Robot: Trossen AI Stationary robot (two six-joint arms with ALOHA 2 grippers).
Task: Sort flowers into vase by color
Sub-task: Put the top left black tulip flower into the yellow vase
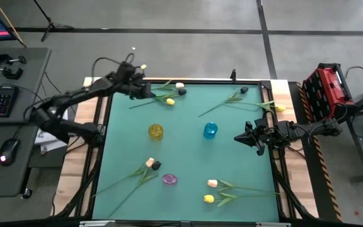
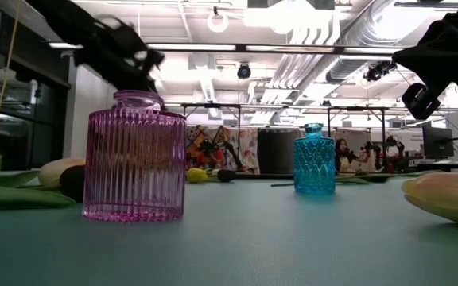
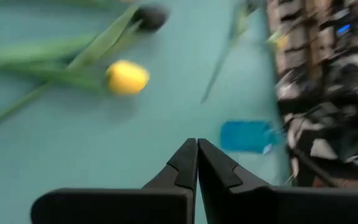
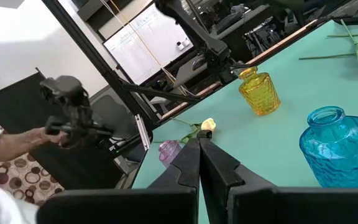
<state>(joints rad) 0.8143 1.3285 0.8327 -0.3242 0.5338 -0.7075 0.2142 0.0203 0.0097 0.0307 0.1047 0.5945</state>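
Tulips lie flat on the green mat in four groups. A yellow [image 1: 170, 101], a cream [image 1: 180, 85] and a black bud [image 1: 182, 91] are at the far left. Two more [image 1: 244, 89] are at the far right, a cream and black pair [image 1: 152, 164] near left, and a cream and yellow pair [image 1: 210, 191] near right. My left gripper [image 1: 145, 91] is shut and hovers beside the far-left group; its wrist view shows the yellow bud [image 3: 127, 77] ahead. My right gripper [image 1: 241, 137] is shut and empty, right of the blue vase [image 1: 210, 130].
A yellow vase [image 1: 155, 131] stands mid-left and a purple vase [image 1: 169, 179] near the front, both upright like the blue one. A black frame [image 1: 188, 82] edges the mat. In the right wrist view a person's hand [image 4: 17, 140] holds a controller beyond the table's left side.
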